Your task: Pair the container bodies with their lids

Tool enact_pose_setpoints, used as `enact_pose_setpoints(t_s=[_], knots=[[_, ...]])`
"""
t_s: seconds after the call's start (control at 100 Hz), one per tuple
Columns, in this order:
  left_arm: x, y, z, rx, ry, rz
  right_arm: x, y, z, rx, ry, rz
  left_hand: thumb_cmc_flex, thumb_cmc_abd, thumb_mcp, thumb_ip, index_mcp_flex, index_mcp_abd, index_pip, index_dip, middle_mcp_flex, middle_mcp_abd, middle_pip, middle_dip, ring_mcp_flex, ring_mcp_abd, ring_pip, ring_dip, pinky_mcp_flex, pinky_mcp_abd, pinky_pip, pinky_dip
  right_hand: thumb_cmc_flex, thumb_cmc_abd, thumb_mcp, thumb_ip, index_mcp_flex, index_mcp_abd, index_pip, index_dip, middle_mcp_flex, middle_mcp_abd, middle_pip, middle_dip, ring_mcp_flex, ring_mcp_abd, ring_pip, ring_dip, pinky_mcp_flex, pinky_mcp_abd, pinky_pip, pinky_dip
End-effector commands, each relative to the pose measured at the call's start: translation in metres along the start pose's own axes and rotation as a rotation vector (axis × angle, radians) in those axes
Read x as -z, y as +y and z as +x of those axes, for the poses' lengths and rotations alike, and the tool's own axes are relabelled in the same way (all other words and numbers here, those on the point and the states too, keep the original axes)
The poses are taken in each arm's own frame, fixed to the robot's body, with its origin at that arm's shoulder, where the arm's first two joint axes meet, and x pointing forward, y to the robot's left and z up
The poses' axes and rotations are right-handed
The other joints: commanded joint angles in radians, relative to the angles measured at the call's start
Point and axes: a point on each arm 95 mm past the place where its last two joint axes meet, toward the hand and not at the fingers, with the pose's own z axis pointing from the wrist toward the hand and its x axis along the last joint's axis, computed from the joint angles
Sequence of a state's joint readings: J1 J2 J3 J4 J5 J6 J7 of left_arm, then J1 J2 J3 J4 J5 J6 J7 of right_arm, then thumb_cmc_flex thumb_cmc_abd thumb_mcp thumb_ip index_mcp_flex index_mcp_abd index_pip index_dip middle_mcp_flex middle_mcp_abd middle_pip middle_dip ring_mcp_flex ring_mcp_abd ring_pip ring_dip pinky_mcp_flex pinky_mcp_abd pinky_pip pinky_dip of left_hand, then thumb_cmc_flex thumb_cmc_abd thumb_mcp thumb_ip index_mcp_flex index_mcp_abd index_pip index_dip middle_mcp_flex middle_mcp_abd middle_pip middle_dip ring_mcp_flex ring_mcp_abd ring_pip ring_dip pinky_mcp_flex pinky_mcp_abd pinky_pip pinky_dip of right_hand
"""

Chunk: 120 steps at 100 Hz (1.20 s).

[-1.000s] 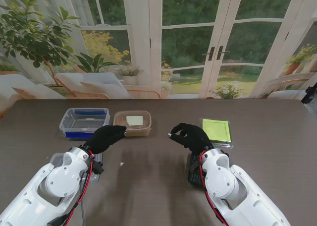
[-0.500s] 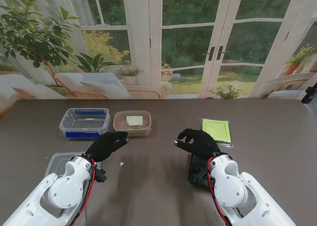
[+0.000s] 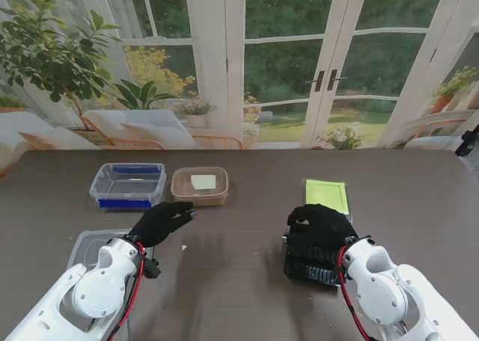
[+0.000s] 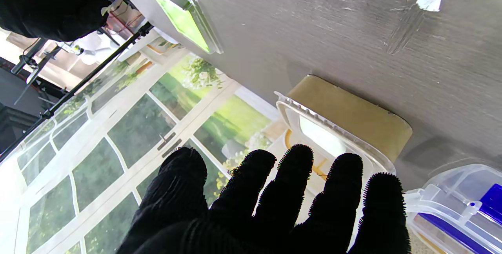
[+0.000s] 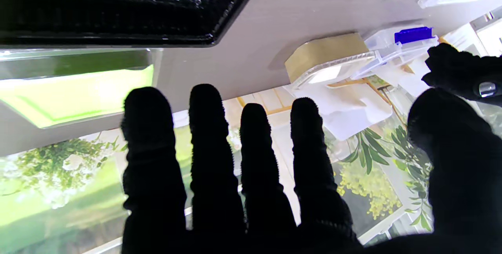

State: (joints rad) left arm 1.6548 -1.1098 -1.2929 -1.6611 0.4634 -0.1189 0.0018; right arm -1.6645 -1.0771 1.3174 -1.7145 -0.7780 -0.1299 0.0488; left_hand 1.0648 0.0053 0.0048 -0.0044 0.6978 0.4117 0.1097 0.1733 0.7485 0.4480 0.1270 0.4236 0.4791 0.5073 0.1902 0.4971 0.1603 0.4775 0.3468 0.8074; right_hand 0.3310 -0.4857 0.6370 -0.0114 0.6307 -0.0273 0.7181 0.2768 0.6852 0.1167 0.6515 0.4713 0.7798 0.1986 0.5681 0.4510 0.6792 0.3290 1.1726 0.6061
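Observation:
A clear box with blue latches (image 3: 127,184) and a brown tub (image 3: 200,185) stand side by side at the far left. A clear box with a green lid (image 3: 327,197) lies at the far right. Just nearer to me sits a black ribbed tray (image 3: 308,263). My right hand (image 3: 322,225) hovers over the tray's far edge, open with fingers (image 5: 211,152) spread and holding nothing. My left hand (image 3: 161,220) is open and flat, just short of the brown tub (image 4: 353,117). A clear lid (image 3: 91,245) lies beside my left forearm, partly hidden by it.
A small white scrap (image 3: 185,247) lies on the dark wood table (image 3: 239,281) between my arms. The table's far edge (image 3: 239,151) meets a backdrop of windows and garden.
My right hand has moved right and nearer to me, from mid-table to over the black tray, its fingers uncurling. My left hand drew back slightly, then held still.

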Motion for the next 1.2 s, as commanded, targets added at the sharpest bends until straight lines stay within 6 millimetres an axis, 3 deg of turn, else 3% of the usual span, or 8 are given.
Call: enact_pose_setpoints(t_s=[0.0, 0.34, 0.96, 1.19], knots=[[0.0, 0.002, 0.001, 0.004, 0.002, -0.014, 0.004, -0.004, -0.002, 0.03, 0.007, 0.039, -0.006, 0.03, -0.013, 0.008, -0.008, -0.018, -0.011, 0.007, -0.033, -0.006, -0.007, -0.009, -0.026, -0.012, -0.018, -0.01, 0.005, -0.022, -0.034, 0.019, -0.031, -0.049, 0.042, -0.032, -0.019, -0.013, 0.037, 0.022, -0.047, -0.034, 0.024, 0.013, -0.029, -0.027, 0.003, 0.001, -0.391, -0.03, -0.017, 0.0], [0.0, 0.004, 0.0, 0.016, -0.012, -0.033, 0.012, -0.021, -0.016, 0.154, 0.037, 0.116, -0.006, 0.033, -0.013, 0.01, 0.0, -0.014, -0.006, 0.012, -0.038, -0.003, -0.008, -0.01, -0.027, -0.012, -0.017, -0.01, 0.005, -0.025, -0.047, 0.033, -0.002, -0.191, 0.079, -0.044, -0.037, -0.003, 0.128, 0.08, -0.056, -0.069, 0.106, 0.077, -0.022, -0.057, 0.098, 0.041, -0.388, -0.065, 0.001, 0.019], [0.003, 0.004, 0.001, 0.024, -0.024, -0.055, 0.023, -0.04, -0.022, 0.293, 0.067, 0.179, -0.007, 0.038, -0.014, 0.011, 0.006, -0.012, -0.004, 0.017, -0.038, -0.002, -0.008, -0.01, -0.022, -0.008, -0.014, -0.009, 0.01, -0.026, -0.056, 0.047, 0.038, -0.199, 0.046, -0.04, -0.078, -0.014, 0.158, 0.094, -0.098, -0.118, 0.137, 0.11, -0.045, -0.082, 0.146, 0.065, -0.42, -0.088, -0.009, 0.027], [0.004, 0.004, 0.001, 0.024, -0.026, -0.053, 0.027, -0.041, -0.019, 0.334, 0.089, 0.195, -0.006, 0.038, -0.014, 0.01, 0.01, -0.009, -0.004, 0.019, -0.038, 0.002, -0.008, -0.01, -0.021, -0.006, -0.012, -0.008, 0.012, -0.024, -0.058, 0.049, 0.017, -0.19, 0.049, -0.035, -0.083, -0.022, 0.158, 0.1, -0.106, -0.124, 0.134, 0.12, -0.055, -0.09, 0.149, 0.069, -0.436, -0.094, -0.021, 0.029]])
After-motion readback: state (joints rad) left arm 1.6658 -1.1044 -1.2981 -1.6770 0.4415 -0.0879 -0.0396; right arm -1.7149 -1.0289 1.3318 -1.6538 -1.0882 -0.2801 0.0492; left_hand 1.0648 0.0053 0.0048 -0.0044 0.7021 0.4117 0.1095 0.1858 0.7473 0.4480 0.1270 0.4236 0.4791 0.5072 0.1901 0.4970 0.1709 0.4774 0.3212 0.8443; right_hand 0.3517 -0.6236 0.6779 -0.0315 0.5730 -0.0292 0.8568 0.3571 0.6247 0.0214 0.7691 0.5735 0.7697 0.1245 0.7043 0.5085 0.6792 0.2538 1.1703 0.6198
